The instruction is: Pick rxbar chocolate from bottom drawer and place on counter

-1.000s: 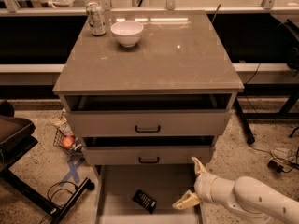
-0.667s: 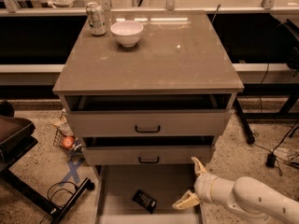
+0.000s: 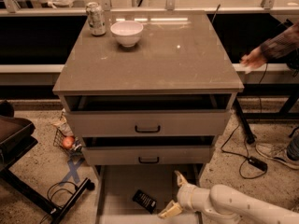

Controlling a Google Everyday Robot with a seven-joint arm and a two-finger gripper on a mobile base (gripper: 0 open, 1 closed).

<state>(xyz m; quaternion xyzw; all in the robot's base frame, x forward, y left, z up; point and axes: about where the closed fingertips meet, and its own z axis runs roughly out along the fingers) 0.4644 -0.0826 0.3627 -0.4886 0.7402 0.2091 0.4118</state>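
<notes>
The rxbar chocolate (image 3: pixel 144 201) is a small flat dark bar lying tilted on the floor of the bottom drawer (image 3: pixel 121 185), which is pulled out below the two upper drawers. My gripper (image 3: pixel 174 193) hangs over the drawer just right of the bar, apart from it. Its two pale fingers (image 3: pixel 180 178) are spread open and hold nothing. The white arm comes in from the lower right. The counter (image 3: pixel 182 55) is the glossy grey-brown top of the cabinet, above.
A silver can (image 3: pixel 96 18) and a white bowl (image 3: pixel 126 32) stand at the counter's back left. A person's hand (image 3: pixel 252 59) reaches in at the right. A dark chair (image 3: pixel 14 134), a floor basket with an apple (image 3: pixel 68 142) and cables (image 3: pixel 243 162) surround the cabinet.
The view has not shifted. A person's hand has come in at the right. My gripper stays open beside the bar but has moved lower.
</notes>
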